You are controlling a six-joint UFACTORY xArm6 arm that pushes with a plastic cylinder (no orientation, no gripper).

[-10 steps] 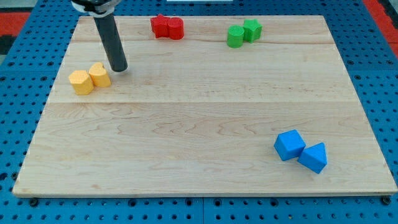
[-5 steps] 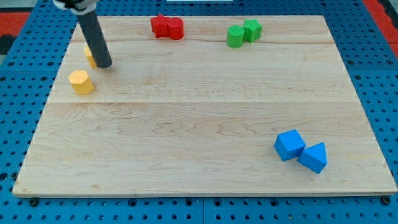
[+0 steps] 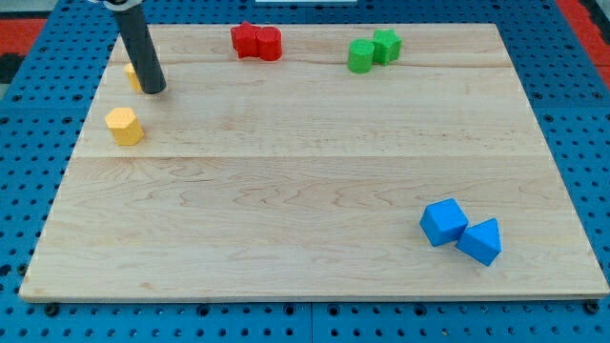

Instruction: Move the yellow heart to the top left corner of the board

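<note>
The yellow heart (image 3: pixel 132 76) lies near the board's upper left, mostly hidden behind my rod; only its left edge shows. My tip (image 3: pixel 154 90) rests on the board right against the heart's right side. A second yellow block, a hexagon (image 3: pixel 124 126), sits apart, below and left of the tip.
Two red blocks (image 3: pixel 255 42) touch each other at the top centre. Two green blocks (image 3: pixel 373 50) sit together at the top right. A blue cube (image 3: pixel 443 222) and a blue triangular block (image 3: pixel 479 241) touch at the lower right. The wooden board (image 3: pixel 315 171) lies on a blue pegboard.
My tip has pushed the yellow heart up and left, away from the yellow hexagon, which stayed put. In the last half second the tip and heart moved slightly further up.
</note>
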